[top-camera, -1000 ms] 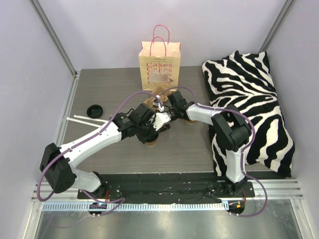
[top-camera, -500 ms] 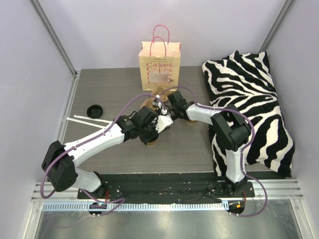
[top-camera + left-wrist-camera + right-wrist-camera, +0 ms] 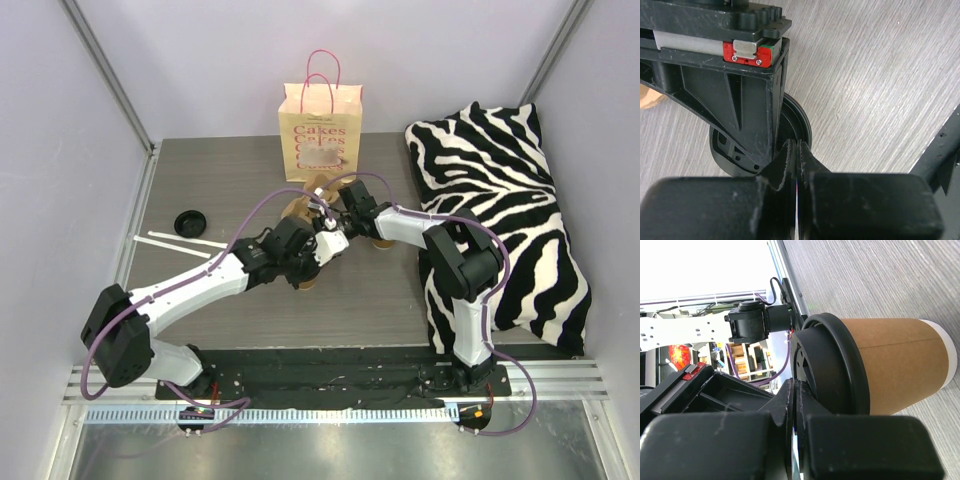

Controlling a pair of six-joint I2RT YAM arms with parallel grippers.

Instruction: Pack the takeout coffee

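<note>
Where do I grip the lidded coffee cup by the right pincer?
Probably grip the coffee cup by its brown wall, below the lid, from the side: it seems upright and the lid rim flares. The right pincer is shut; open first.

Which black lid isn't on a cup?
The loose lid lying flat far left on the table, near the white sticks. A second lid caps the brown cup.

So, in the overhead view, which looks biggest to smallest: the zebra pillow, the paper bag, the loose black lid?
1. pillow, by far the largest.
2. bag, clearly smaller.
3. lid, the smallest.
The bag stands at the table's far side, but the differences are too plain for that to change the order.
</note>
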